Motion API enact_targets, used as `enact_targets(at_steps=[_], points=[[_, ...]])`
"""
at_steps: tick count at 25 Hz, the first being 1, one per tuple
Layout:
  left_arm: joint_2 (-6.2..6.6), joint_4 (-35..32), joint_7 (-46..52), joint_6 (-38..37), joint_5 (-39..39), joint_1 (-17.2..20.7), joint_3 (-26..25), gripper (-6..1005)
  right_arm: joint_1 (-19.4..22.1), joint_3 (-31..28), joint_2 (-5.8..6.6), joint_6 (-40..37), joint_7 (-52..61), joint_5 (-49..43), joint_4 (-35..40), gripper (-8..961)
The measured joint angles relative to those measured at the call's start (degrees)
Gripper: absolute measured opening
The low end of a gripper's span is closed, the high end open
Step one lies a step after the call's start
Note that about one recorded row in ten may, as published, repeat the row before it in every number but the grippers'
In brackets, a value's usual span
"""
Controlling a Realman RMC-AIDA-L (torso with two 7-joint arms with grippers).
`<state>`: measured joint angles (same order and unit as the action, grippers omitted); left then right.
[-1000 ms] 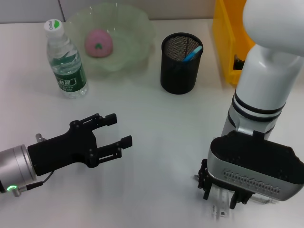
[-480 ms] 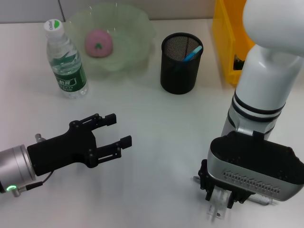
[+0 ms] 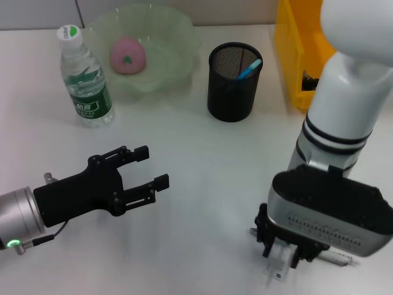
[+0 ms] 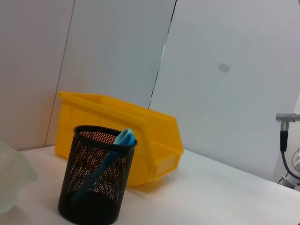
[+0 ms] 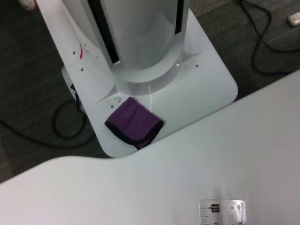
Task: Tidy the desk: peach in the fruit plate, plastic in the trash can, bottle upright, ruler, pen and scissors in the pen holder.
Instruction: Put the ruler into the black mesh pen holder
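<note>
Clear plastic ruler [image 3: 276,265] lies at the desk's [image 3: 209,184] near edge, directly under the right claw [image 3: 281,257], which seems closed on it. The left claw [image 3: 146,171] hovers open, well apart. Farther off stands the pen holder [image 3: 233,81], the ruler's goal.

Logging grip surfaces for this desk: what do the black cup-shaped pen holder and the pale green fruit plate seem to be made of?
The black cup-shaped pen holder looks like matte black wire mesh, probably metal: tiny holes let the blue item inside show through. The pale green fruit plate looks like translucent glass or plastic; the table shows faintly through its wavy rim.
</note>
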<state>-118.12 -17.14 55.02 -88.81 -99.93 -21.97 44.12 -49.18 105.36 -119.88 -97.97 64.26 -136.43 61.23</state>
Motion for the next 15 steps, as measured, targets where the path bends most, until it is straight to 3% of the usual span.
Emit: enact_targets(at_steps=[15], points=[[0.00, 0.0, 0.0, -0.4, 0.0, -0.4, -0.5, 769, 0.1, -18.3, 0.52, -3.7, 1.9, -0.5, 1.6, 381]])
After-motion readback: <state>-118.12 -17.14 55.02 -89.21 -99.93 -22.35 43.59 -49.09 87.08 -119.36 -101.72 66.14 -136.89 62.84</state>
